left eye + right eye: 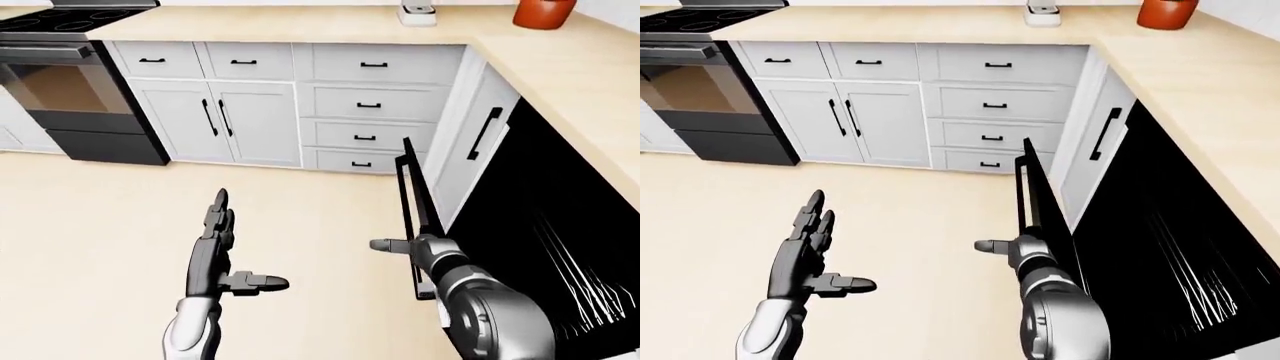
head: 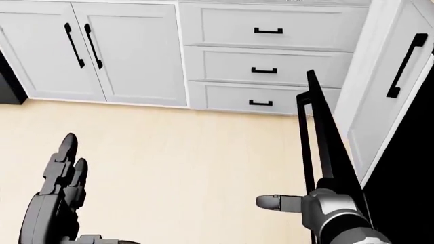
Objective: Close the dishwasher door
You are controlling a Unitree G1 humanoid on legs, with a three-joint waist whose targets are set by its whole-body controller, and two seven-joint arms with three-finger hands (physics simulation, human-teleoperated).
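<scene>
A pale wooden floor [image 1: 100, 225] fills the near and left part of the scene, and a run of white cabinets [image 1: 250, 112] with black handles stands along the far side under a light tabletop [image 1: 300, 26] that turns the corner and comes down the right. At the far left sits a black oven [image 1: 60, 94] with a cooktop above it. On the right, under the tabletop, the dishwasher [image 1: 540, 247] gapes as a dark cavity with thin rack wires showing inside. Its door [image 1: 415, 199] is black and stands partly open, seen almost edge-on, leaning out from the cavity toward the floor, with its bar handle on the left face. The right hand [image 1: 395, 245] lies against the left face of the door, low down near the handle, one finger pointing left; how far it is closed I cannot tell. The left hand [image 1: 215, 251] hangs over the bare floor, well apart from the door, its fingers stretched straight and the thumb out sideways, holding nothing. On the far tabletop rest a small white object [image 1: 416, 13] and a red pot [image 1: 544, 12].
</scene>
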